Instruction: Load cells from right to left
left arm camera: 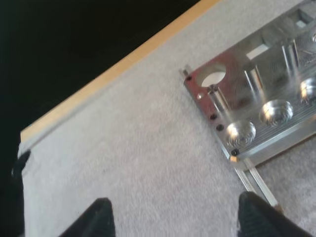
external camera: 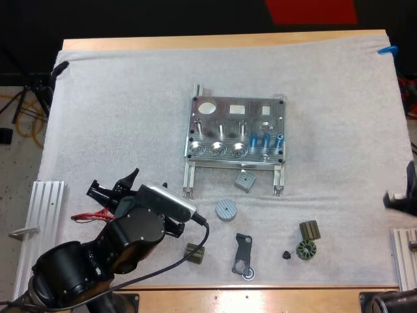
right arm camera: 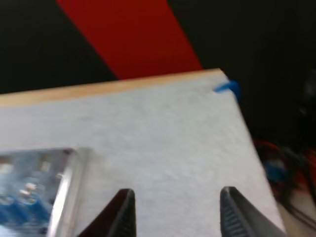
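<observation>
While the left claw (left arm camera: 175,206) is seen released, its black fingers (left arm camera: 98,217) spread over the white mat (left arm camera: 123,163) just off the left end of the machined metal fixture plate (left arm camera: 256,103), the right claw (right arm camera: 177,197) is likewise found unclenched above mat beyond the fixture's right end. At the fixture's front right section, bright blue cylinders (external camera: 264,139) are seen standing. Nearer than the fixture, a grey square block (external camera: 244,180), a round ribbed disc (external camera: 225,209), a dark flat bracket (external camera: 243,254) and olive toothed parts (external camera: 306,248) are laid on the worktop's mat.
</observation>
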